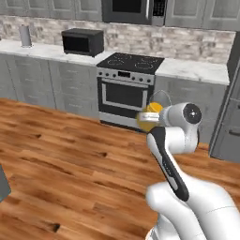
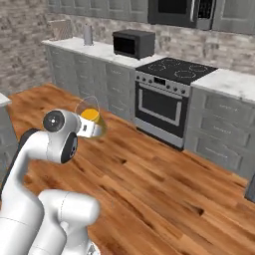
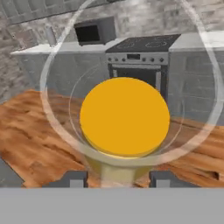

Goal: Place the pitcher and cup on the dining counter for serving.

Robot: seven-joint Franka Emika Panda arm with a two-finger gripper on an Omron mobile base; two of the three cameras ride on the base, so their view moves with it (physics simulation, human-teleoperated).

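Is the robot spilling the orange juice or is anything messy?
No spill shows. The pitcher sits between the gripper fingers, carried in the air over the wooden floor, its liquid inside. The one odd thing: it isn't on any counter.

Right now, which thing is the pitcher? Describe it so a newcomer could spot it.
Find the black-topped stove along the far wall, then the white arm on the wood floor before it. At the arm's end, the hand holds the pitcher: clear rounded glass around amber-orange liquid, the one see-through thing among grey cabinets.
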